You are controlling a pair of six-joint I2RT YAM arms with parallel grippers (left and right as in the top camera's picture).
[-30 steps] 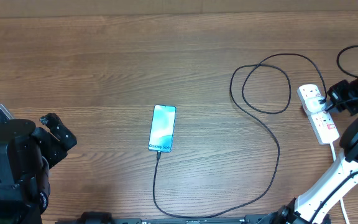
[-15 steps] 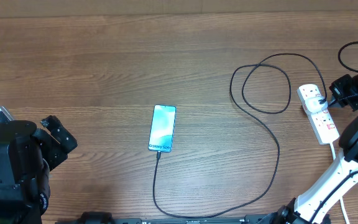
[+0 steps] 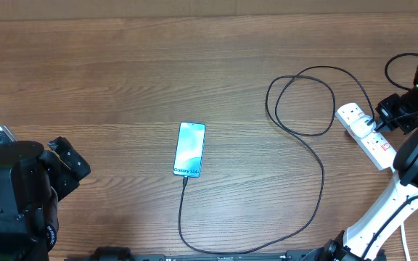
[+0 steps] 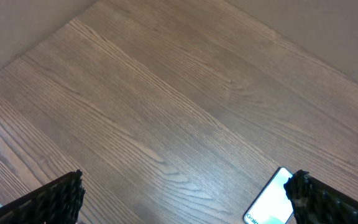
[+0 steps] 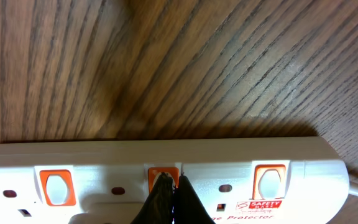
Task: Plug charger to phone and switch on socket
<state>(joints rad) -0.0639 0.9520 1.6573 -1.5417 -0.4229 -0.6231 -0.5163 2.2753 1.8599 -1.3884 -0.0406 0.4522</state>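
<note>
Wood-grain table (image 3: 107, 80) carries everything. The phone (image 3: 189, 149) lies flat near the middle, screen up and light blue, with its "Galaxy" end toward the robot. The charger (image 3: 318, 174) meets that short end. From there it runs toward the near edge, sweeps round to the right, climbs back, makes a loop and ends at the socket (image 3: 361, 134) on the far right. Whether the connector sits fully in the phone is too small to tell.

The socket lies slanted on the table, with a white plug in it where the cable arrives. The right wrist view shows three orange switches along its white body.

The right pincer (image 5: 169, 182) is at the socket with its two fingers pressed together and nothing between them. Their tips touch the middle switch (image 5: 165, 172), and the other two switches sit clear on either side.

The left pincer (image 4: 185, 185) hangs over bare wood at the left of the table, its fingers (image 4: 58, 198) spread wide and empty. It is well apart from the phone, and only one end of the phone shows beside its right finger in the wrist view.
</note>
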